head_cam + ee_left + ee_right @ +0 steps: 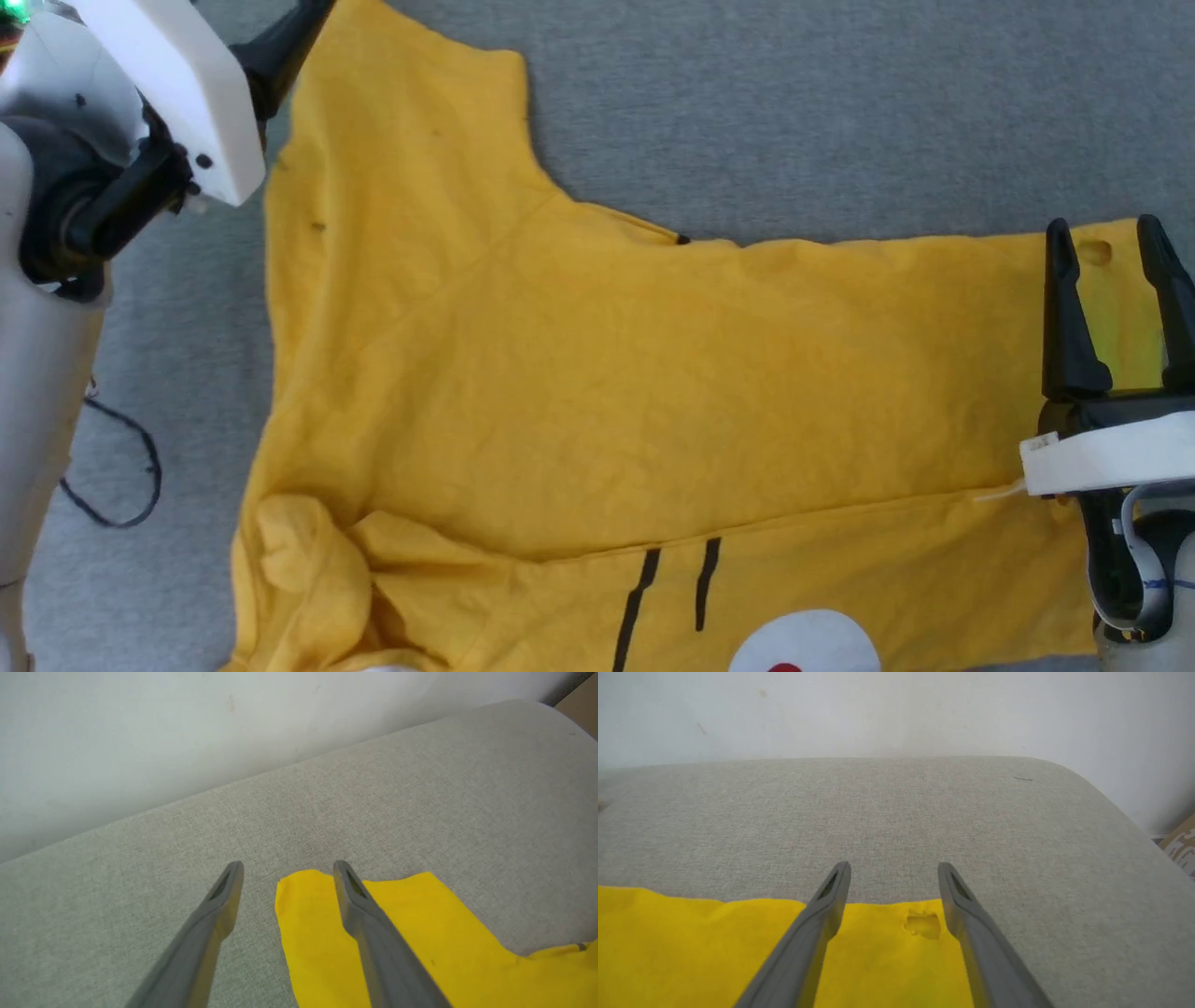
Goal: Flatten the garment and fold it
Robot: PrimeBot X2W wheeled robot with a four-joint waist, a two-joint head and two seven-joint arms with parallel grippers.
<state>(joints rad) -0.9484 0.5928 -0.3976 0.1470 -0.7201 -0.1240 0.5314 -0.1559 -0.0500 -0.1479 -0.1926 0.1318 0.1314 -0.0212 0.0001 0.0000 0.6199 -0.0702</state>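
1. The garment [597,392] lies spread on the grey cushion [840,112], one layer lapped over its striped front, with a bunched sleeve [308,569] at its near left corner.
2. The left gripper [287,868], fingers wide and empty, stands over the garment's far sleeve tip. The right gripper [1103,224], equally wide and empty, stands over its far right hem corner.
3. Each should likely pinch the edge fully, then both lift together, keeping the cloth taut.

No legible text, label, brand or number noted. The garment [653,392] carries printed shapes only, no lettering.
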